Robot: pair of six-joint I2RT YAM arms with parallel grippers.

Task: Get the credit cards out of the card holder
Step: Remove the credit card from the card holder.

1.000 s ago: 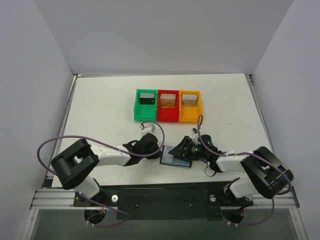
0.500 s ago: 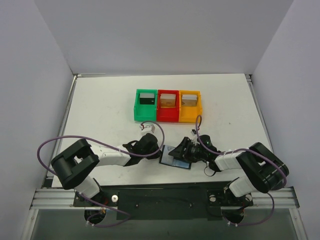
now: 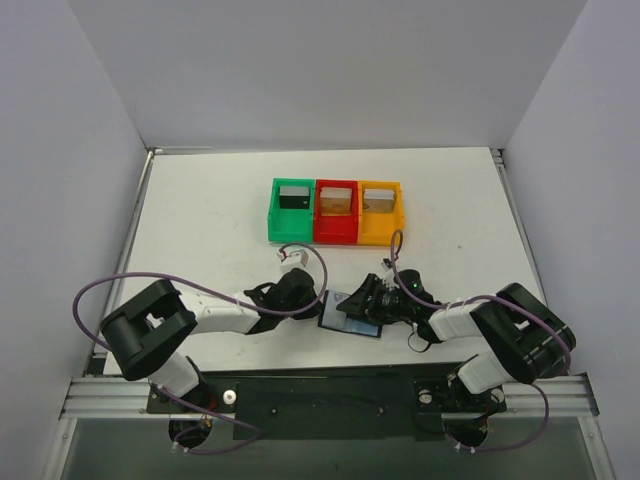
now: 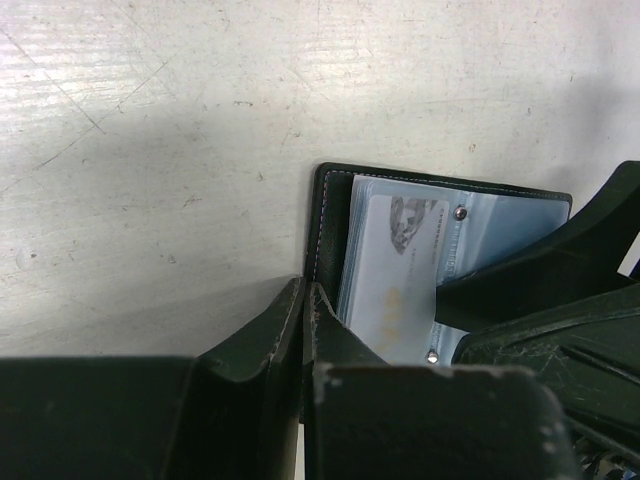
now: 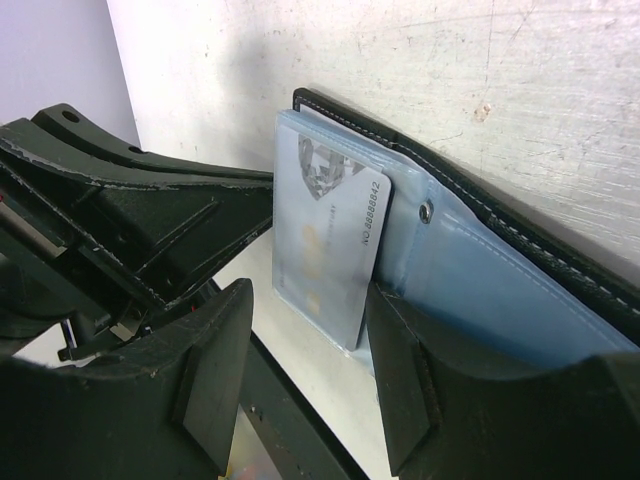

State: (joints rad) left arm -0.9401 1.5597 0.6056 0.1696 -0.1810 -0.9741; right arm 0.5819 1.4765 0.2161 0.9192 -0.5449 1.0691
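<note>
Seen from above: one open card holder (image 3: pixel 352 322) at six o'clock on the desk (image 3: pixel 200 200), three bins (image 3: pixel 337 212) at twelve; left wrist: left pincer (image 4: pixel 305 290) closed on its edge; right wrist: right pincer (image 5: pixel 310 295) spread apart around one card (image 5: pixel 325 230).

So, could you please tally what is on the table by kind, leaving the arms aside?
Bins: 3 (green bin, red bin, orange bin)
Items inside the bins: 3
Card holder: 1
Card showing: 1
Total: 8
</note>
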